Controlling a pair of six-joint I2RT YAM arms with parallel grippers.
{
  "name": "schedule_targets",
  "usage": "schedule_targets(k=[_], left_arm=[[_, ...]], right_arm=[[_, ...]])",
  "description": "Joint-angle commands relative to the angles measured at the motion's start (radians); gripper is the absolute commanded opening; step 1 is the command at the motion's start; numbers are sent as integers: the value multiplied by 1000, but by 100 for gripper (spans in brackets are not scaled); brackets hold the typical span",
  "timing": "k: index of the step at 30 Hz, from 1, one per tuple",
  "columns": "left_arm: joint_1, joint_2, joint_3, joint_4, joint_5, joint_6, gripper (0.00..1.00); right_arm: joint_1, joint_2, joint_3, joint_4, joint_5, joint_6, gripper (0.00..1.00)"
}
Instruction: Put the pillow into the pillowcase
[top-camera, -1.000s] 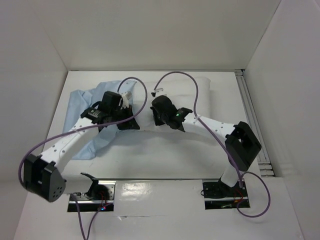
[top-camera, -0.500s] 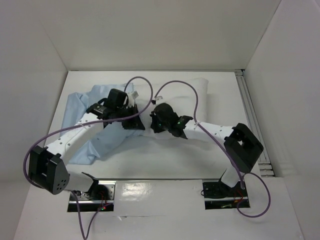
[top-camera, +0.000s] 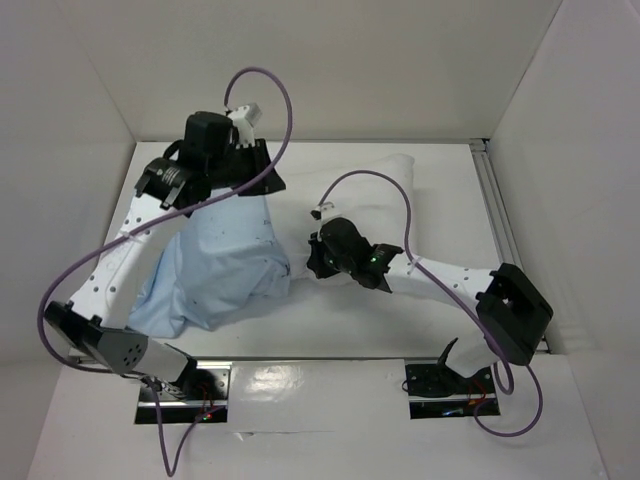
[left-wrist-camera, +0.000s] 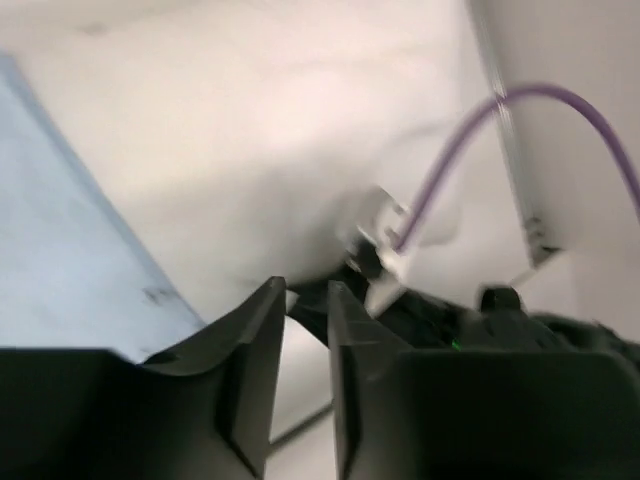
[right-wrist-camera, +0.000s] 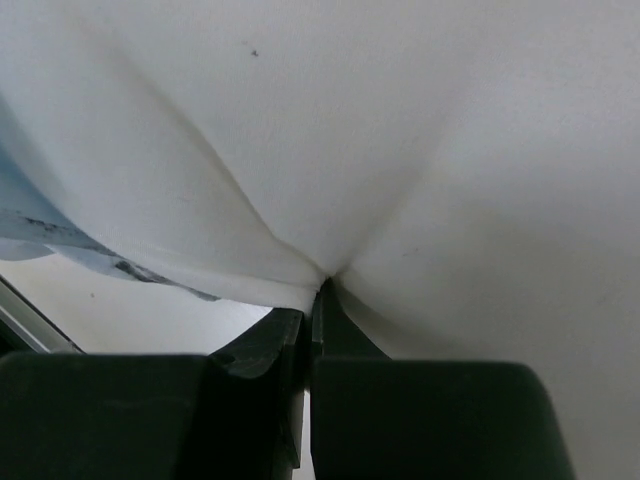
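Now right hand (right-wrist-camera: 312, 292) pinches pillow (top-camera: 385, 195); left hand (left-wrist-camera: 307, 298) narrow, pillowcase (top-camera: 220, 262) hold unclear; white table (top-camera: 350, 322)

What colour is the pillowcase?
The pillowcase is light blue with tiny dark specks; best in top external view.

From above, the fingers of the left claw (top-camera: 245, 182) and right claw (top-camera: 322, 256) show beyond their own wrists. The pillowcase (top-camera: 215, 265) covers the pillow's (top-camera: 360, 215) end left of the right claw. The left wrist view is blurred, and the pillowcase beside that claw runs off the left edge.
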Motion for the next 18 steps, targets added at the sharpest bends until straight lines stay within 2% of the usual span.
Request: schedule_targets(k=[1,4,6,8,13,17,18], left_arm=[[40,145,87,-86,-179,19,34],[51,289,202,-116,-381,-10,65],[60,384,272,-137,-481,-24,77],[60,436,308,-166,-567,-36,77],[69,539,361,-201,-609,-36,74],[78,573,362,-226,-639,-55,56],[78,582,362,-226,-639,-55,41]], right_arm=[[17,-43,-31,-89,-2,0,0],[26,-43,-31,-98,8,0,0],[26,-43,-31,-108,19,0,0],[26,-43,-31,-108,19,0,0],[35,-43,-31,-108,30,0,0],[35,-33,-31,-117,39,0,0],[35,-33,-31,-117,39,0,0]])
